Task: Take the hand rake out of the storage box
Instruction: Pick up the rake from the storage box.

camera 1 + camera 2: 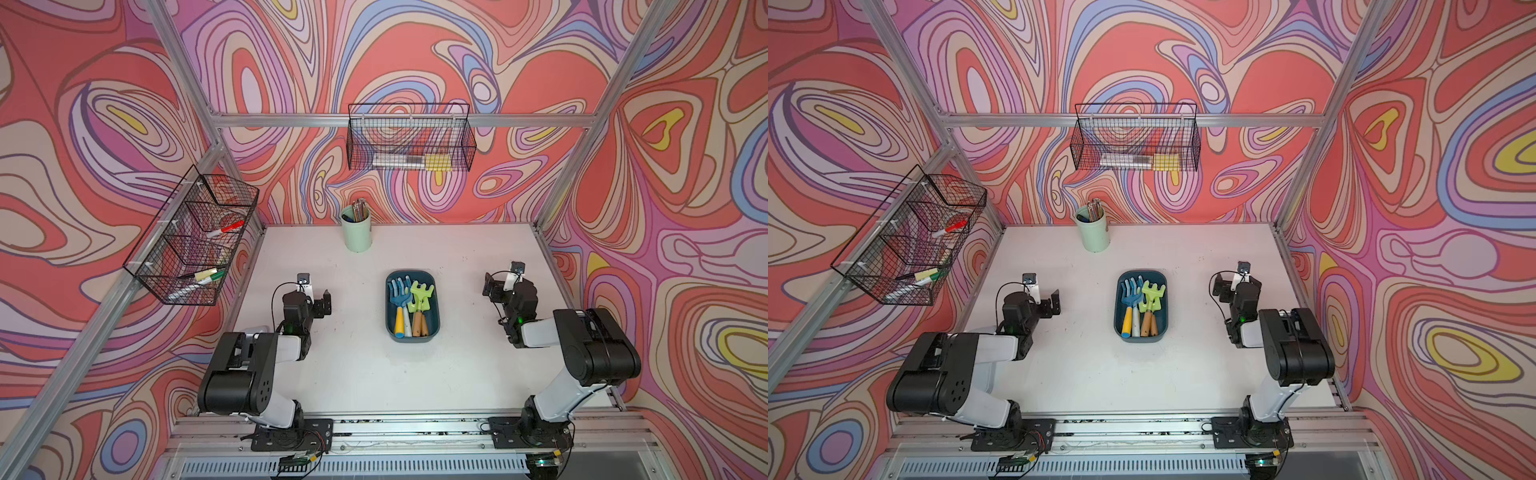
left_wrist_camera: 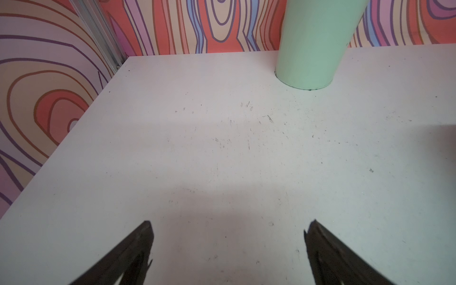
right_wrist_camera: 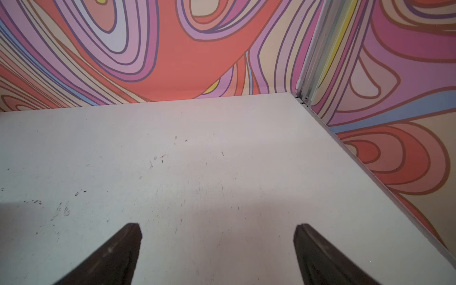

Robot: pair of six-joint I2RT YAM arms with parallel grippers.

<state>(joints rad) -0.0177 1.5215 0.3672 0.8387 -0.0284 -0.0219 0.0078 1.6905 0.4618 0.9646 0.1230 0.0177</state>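
In both top views the storage box (image 1: 411, 337) is seen mid-table between the two arms. The hand rake (image 1: 397, 291), taken to be the blue tined tool, is laid inside along the near-far line, head far, handle near. The left gripper (image 1: 325, 302) and right gripper (image 1: 489, 286) are held either side, well apart from the box, the right judged slightly nearer. In the left wrist view the jaws are spread over bare table (image 2: 222, 148), the green cup (image 2: 311, 49) ahead, no box caught. In the right wrist view the jaws are likewise spread, only table shown.
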